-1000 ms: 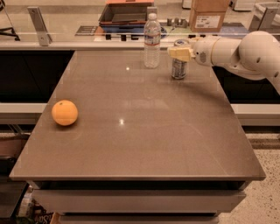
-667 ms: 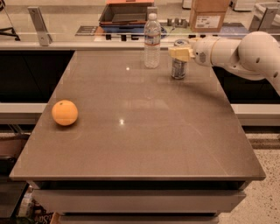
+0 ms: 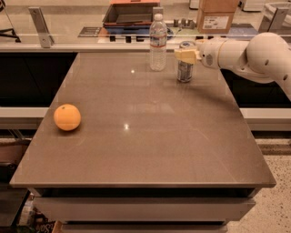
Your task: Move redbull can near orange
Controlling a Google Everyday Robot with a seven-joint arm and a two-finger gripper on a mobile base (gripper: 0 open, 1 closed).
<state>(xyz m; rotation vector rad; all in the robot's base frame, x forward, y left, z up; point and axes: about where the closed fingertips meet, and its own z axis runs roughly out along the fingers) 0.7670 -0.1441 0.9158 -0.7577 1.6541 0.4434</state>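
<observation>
The redbull can (image 3: 184, 73) stands upright on the brown table (image 3: 150, 136) at the far right, next to a clear water bottle. My gripper (image 3: 186, 55) reaches in from the right on the white arm (image 3: 245, 57) and sits at the can's upper part, covering some of it. The can's base rests on the table. The orange (image 3: 67, 117) lies near the table's left edge, far from the can and to its front left.
A clear plastic water bottle (image 3: 158, 42) stands just left of the can. Behind the table runs a counter with a dark tray (image 3: 129, 13), a cardboard box (image 3: 217, 16) and a glass barrier on metal posts (image 3: 40, 26).
</observation>
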